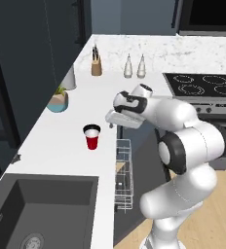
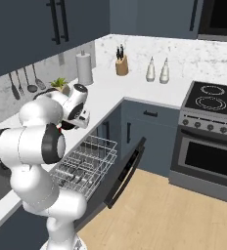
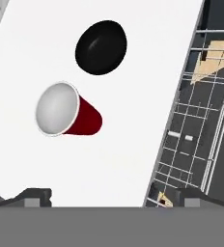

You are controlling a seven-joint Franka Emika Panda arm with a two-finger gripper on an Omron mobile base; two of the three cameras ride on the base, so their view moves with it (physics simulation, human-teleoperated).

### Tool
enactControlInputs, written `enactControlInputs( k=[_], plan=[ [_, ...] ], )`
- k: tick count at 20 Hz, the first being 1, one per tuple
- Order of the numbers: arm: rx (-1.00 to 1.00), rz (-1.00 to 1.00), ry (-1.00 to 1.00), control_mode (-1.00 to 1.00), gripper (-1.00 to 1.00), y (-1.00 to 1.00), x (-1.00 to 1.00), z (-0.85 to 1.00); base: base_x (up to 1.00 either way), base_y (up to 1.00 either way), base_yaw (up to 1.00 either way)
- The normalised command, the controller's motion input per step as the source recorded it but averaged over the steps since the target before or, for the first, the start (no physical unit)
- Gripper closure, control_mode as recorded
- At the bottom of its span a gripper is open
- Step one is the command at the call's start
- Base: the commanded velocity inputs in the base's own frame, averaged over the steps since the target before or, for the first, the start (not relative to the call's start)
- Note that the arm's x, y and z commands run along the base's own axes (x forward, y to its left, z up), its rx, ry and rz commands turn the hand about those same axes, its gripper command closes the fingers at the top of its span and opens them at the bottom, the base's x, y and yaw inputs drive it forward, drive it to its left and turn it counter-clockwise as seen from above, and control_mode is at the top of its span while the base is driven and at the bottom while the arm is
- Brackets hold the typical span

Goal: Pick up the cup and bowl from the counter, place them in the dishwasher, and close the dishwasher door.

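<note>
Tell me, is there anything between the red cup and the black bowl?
No. In the hand view, the cup and the bowl stand apart with bare white counter between them.

One cup, one bowl (black), two bottles

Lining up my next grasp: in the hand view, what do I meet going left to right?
cup → bowl → counter edge → dishwasher rack.
</note>
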Motion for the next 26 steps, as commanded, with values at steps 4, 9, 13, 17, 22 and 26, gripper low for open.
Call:
enactControlInputs(
  k=[4,9,13,17,22,26],
  plan=[
    [-0.02,-0.07,0.00,-1.00,-1.00,0.34,0.74,-0.23,0.00,0.00,0.00],
    [-0.03,-0.06,0.01,-1.00,-1.00,0.20,0.54,-0.25,0.00,0.00,0.00],
    [-0.01,-0.05,0.03,-1.00,-1.00,0.05,0.42,-0.26,0.00,0.00,0.00],
    [-0.03,-0.05,0.02,-1.00,-1.00,0.10,0.51,-0.35,0.00,0.00,0.00],
    [-0.03,-0.05,0.03,-1.00,-1.00,0.24,0.50,-0.30,0.00,0.00,0.00],
    [-0.01,-0.02,0.03,-1.00,-1.00,0.21,0.43,-0.22,0.00,0.00,0.00]
  ],
)
